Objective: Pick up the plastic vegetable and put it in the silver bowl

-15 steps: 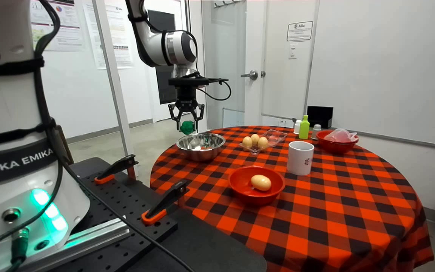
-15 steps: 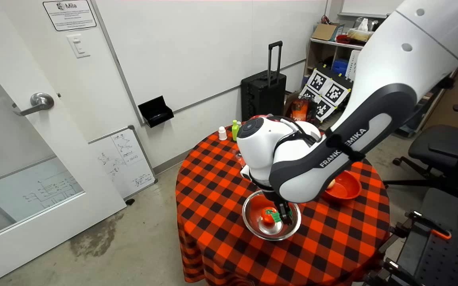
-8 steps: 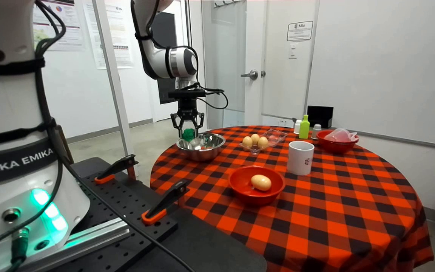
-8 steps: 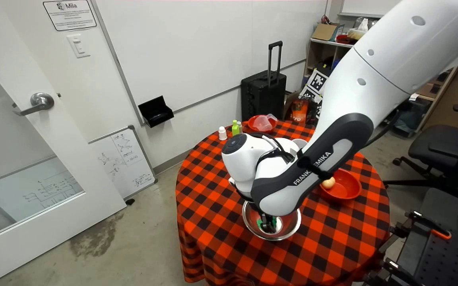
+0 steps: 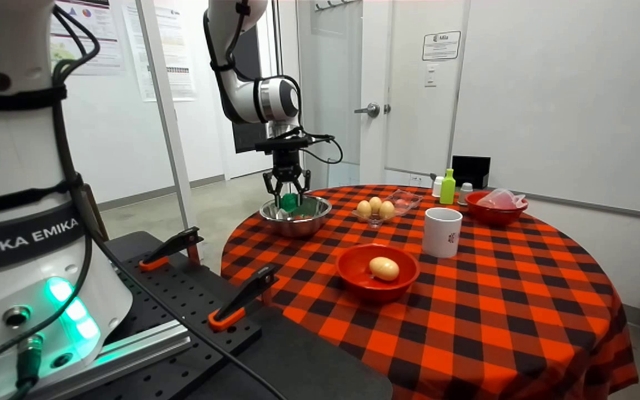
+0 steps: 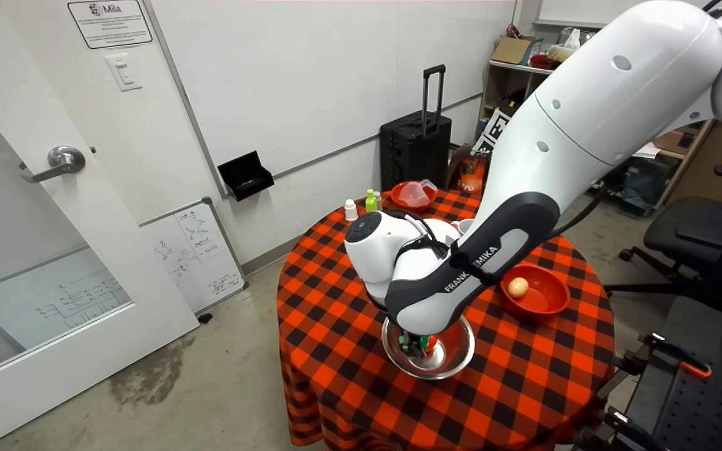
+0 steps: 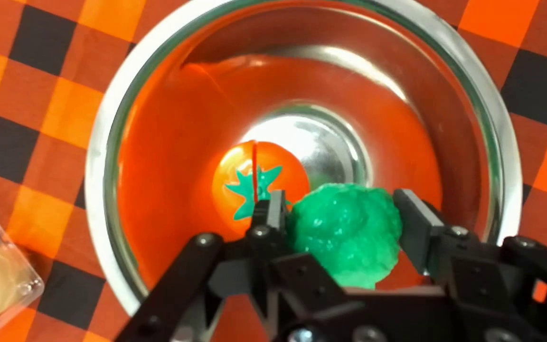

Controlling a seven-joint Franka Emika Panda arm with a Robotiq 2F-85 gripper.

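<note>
The pincer (image 7: pixel 343 213), now lower, pinches the green plastic vegetable (image 7: pixel 347 237) over the silver bowl (image 7: pixel 508 190), where a toy tomato (image 7: pixel 266 178) sits, so release seems next.

Silver bowl (image 7: pixel 174 133) is smooth metal w/ mirror shine, plastic veg (image 7: pixel 347 232) bumpy & glossy

One silver bowl (image 5: pixel 299 226), one tomato (image 7: pixel 231 167), four eggs (image 5: pixel 384 269)
</note>
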